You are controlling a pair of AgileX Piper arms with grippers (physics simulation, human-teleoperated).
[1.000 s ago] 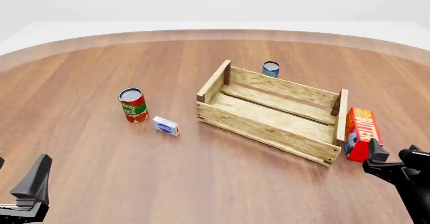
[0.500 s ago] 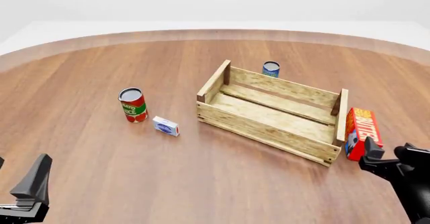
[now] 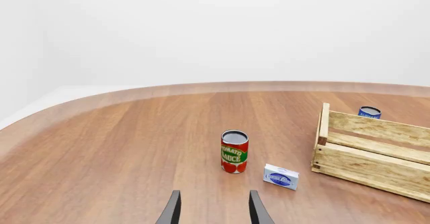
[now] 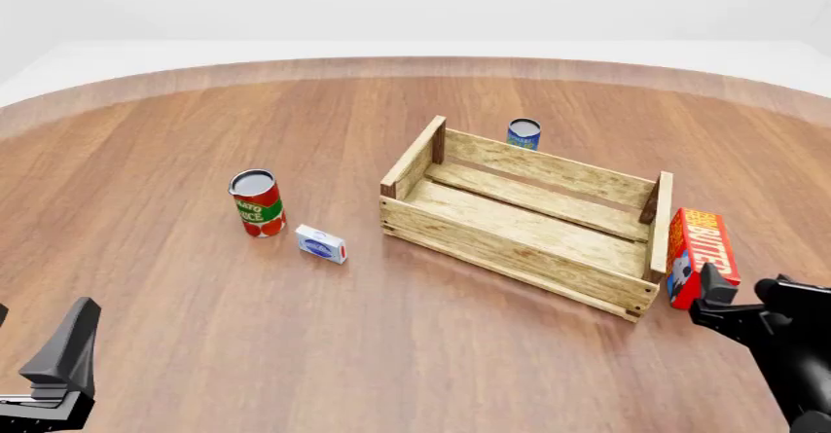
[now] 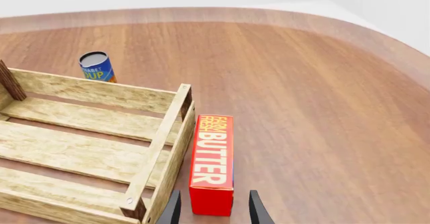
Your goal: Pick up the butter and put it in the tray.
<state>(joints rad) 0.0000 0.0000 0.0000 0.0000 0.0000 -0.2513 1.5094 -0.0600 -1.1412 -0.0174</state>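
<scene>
Wooden tabletop [image 4: 389, 355] on which the butter [image 5: 212, 168] is laid just beside the tray's [image 4: 520, 243] right end board near the right edge, framed by the open jaws of the right gripper [image 5: 211, 211], while the left gripper [image 3: 213, 211] is held open, empty, near the front-left corner.

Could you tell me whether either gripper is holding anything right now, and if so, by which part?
Nothing is held: the right gripper has open jaws just short of the butter; the left gripper is open.
</scene>
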